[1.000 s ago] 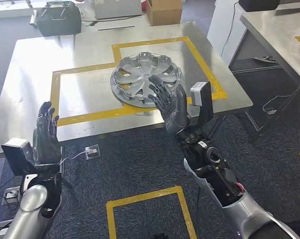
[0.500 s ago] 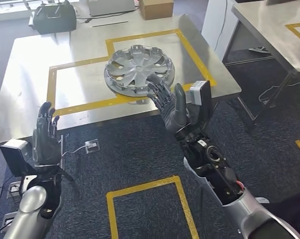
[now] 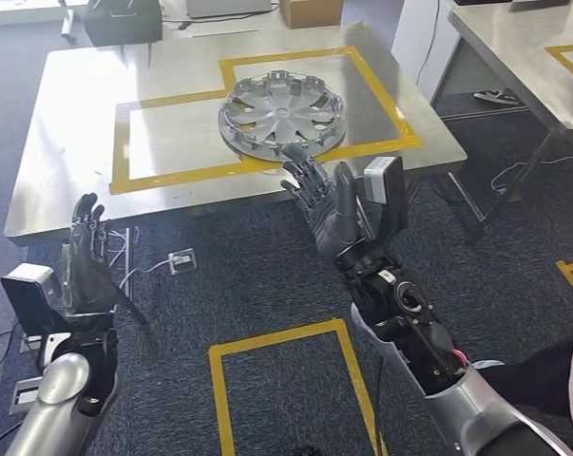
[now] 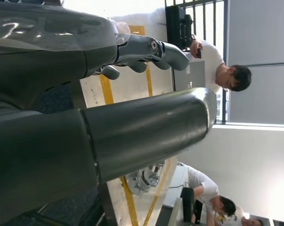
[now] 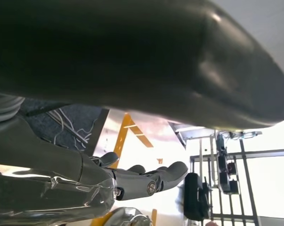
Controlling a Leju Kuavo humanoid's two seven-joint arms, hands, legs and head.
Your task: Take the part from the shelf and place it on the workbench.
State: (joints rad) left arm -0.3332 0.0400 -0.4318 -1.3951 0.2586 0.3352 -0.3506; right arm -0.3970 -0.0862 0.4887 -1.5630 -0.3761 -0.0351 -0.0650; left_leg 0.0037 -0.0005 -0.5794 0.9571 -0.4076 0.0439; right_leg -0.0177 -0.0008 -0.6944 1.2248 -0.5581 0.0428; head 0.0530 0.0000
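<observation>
The right robot hand (image 3: 325,205) is raised, fingers spread, holding nothing, just short of the steel bench (image 3: 67,133); the left robot hand (image 3: 87,255) likewise. A silver spoked plastic hubcap (image 3: 283,110) lies inside the bench's yellow-taped rectangle (image 3: 123,152).

My arms: silver shells, exposed black joints, red wiring on the right. Each dark grey hand (left (image 3: 87,255), right (image 3: 325,204)) carries a boxy wrist camera.
</observation>
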